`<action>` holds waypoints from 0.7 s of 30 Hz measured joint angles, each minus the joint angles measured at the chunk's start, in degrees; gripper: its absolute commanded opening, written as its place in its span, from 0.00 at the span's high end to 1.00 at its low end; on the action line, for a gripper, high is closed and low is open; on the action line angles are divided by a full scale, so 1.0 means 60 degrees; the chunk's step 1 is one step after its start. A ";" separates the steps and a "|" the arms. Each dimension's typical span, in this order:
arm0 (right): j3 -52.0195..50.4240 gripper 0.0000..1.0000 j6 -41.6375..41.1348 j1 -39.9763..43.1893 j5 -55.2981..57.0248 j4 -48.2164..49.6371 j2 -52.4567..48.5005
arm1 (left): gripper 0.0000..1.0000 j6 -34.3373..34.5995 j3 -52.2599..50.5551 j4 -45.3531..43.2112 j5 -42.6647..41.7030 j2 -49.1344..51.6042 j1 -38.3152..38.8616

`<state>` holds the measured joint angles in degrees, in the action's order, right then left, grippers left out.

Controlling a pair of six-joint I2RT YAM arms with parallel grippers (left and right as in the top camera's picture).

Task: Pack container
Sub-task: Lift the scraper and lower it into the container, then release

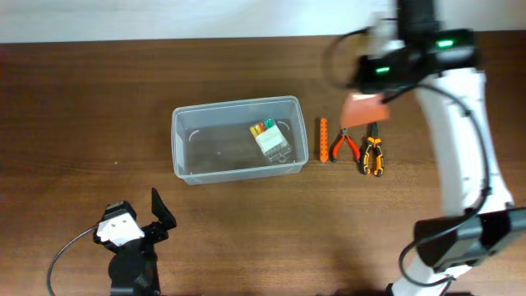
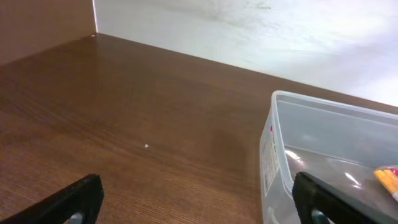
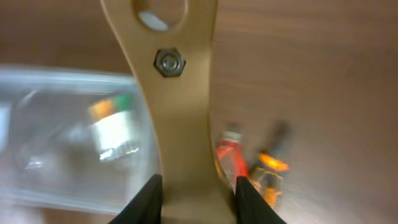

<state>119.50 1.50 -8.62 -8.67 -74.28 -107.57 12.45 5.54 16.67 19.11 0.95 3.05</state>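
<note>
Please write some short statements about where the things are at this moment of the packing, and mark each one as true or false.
1. The small box of coloured-tipped bits lies inside the container. True.
2. The red-handled pliers are in the container. False: they lie on the table, to the right of it.
3. The right gripper is shut on a tan tool that carries a hex nut. True.
4. The left gripper clamps the container's rim. False: it is open, holds nothing and is apart from the container.
5. The orange bar lies between the container and the red-handled pliers. True.
</note>
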 measured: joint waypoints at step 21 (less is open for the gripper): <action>-0.0022 0.53 0.9198 -0.4900 -0.0259 0.2954 -0.3982 | 0.01 0.0000 0.0000 0.0000 0.0000 0.0000 0.0000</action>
<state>119.37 56.69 -38.02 -10.22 -56.55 -131.46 12.45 5.54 16.67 19.11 0.95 3.05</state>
